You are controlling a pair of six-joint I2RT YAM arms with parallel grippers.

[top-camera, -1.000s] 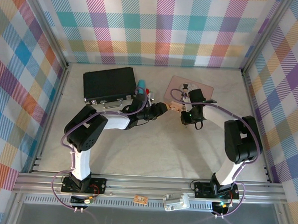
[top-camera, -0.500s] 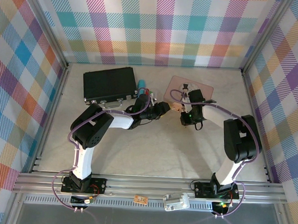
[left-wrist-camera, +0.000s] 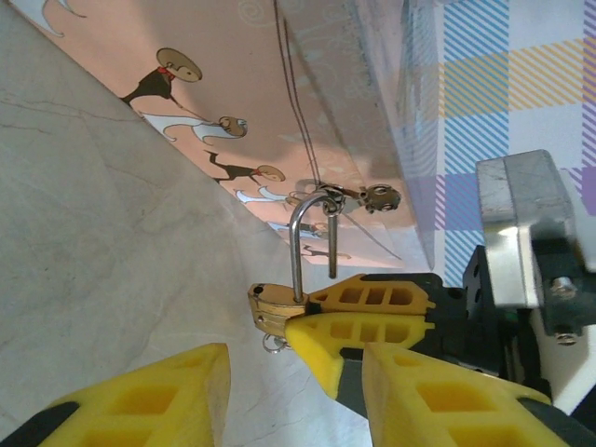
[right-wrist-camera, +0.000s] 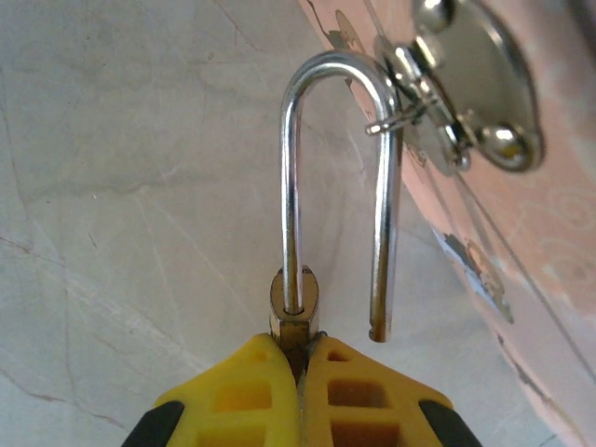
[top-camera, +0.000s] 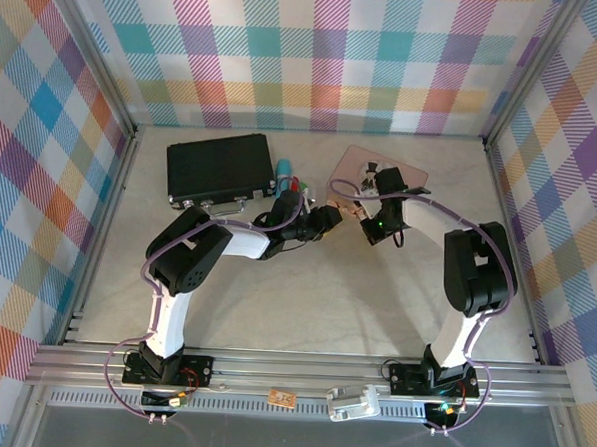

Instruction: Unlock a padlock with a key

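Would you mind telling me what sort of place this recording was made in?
Probably a robot test cell: colourful plaid walls enclose a pale marble-look tabletop, and a black-and-white left arm and right arm are bolted to a silver aluminium rail at its near edge.

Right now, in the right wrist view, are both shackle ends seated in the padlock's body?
No: on the padlock, one shackle leg enters the body while the other ends free beside it.

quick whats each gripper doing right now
left gripper: open, nothing held between its fingers
right gripper: shut on the padlock, gripping its brass body
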